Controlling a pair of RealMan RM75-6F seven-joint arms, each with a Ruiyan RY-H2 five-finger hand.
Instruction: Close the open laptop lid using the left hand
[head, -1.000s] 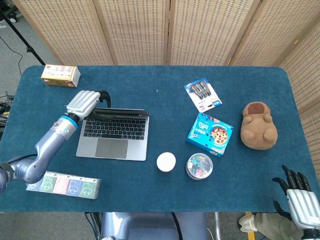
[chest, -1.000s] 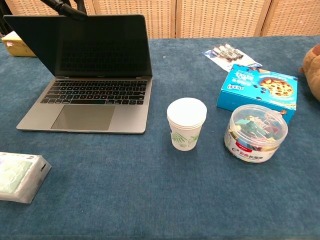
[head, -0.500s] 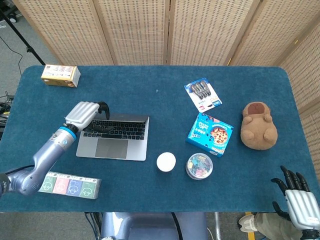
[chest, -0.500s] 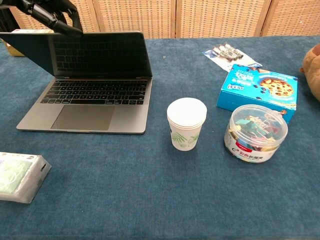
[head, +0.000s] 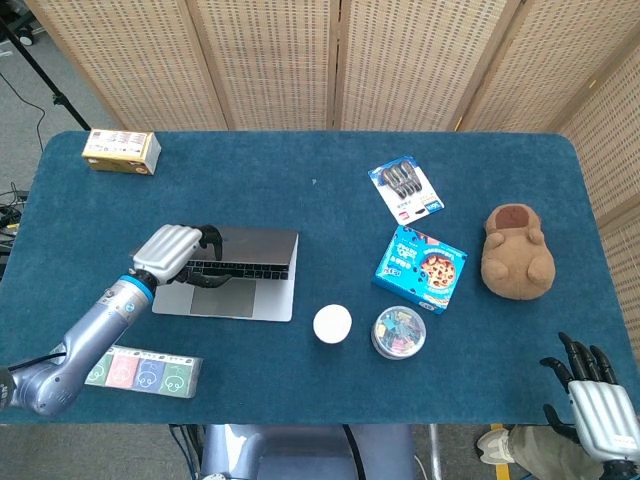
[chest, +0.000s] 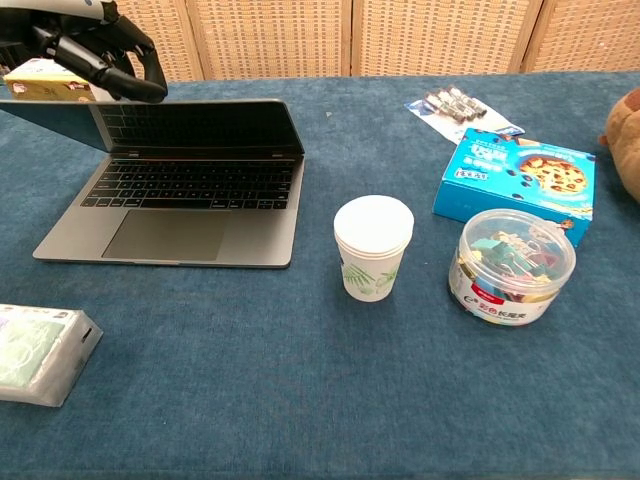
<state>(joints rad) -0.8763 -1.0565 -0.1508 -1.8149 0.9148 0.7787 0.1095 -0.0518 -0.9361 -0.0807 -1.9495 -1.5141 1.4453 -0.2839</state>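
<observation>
A grey laptop (head: 232, 287) lies at the table's left-centre, its lid (head: 255, 243) tilted well forward over the keyboard (chest: 195, 185). In the chest view the lid (chest: 200, 123) hangs low, its screen still facing the keys. My left hand (head: 172, 251) rests on the lid's top left edge with fingers curled over it; the chest view shows the same hand (chest: 85, 50) at the upper left. My right hand (head: 595, 392) hangs open off the table's near right corner, holding nothing.
A paper cup (chest: 372, 246) and a tub of clips (chest: 511, 264) stand right of the laptop. A blue biscuit box (head: 420, 268), a pen pack (head: 405, 188), a plush toy (head: 516, 250), a yellow box (head: 121, 151) and a card pack (head: 135, 369) lie around.
My left hand has pushed the lid forward and down; the lid went from nearly upright to low over the keyboard. The right hand barely moved.
</observation>
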